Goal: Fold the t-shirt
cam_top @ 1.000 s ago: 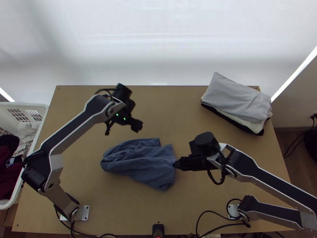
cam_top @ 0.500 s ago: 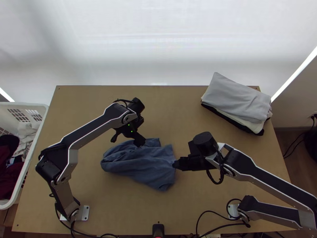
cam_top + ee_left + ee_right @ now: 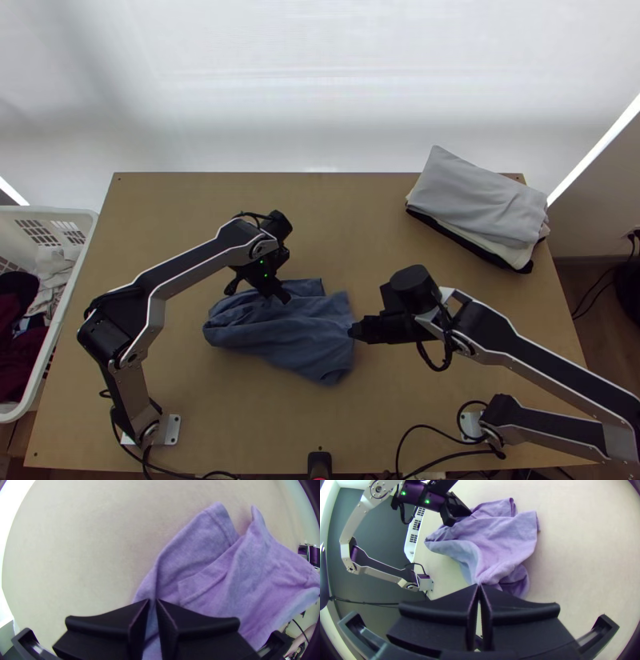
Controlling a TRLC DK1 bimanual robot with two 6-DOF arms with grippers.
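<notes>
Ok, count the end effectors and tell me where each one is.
2. In the top view, the left end effector is at the upper part of the t-shirt, the right end effector at its right-hand edge.

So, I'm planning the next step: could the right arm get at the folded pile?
Probably, once its claw lets go of the shirt it is pinching. Nothing seems to stand between the claw and the pile.
</notes>
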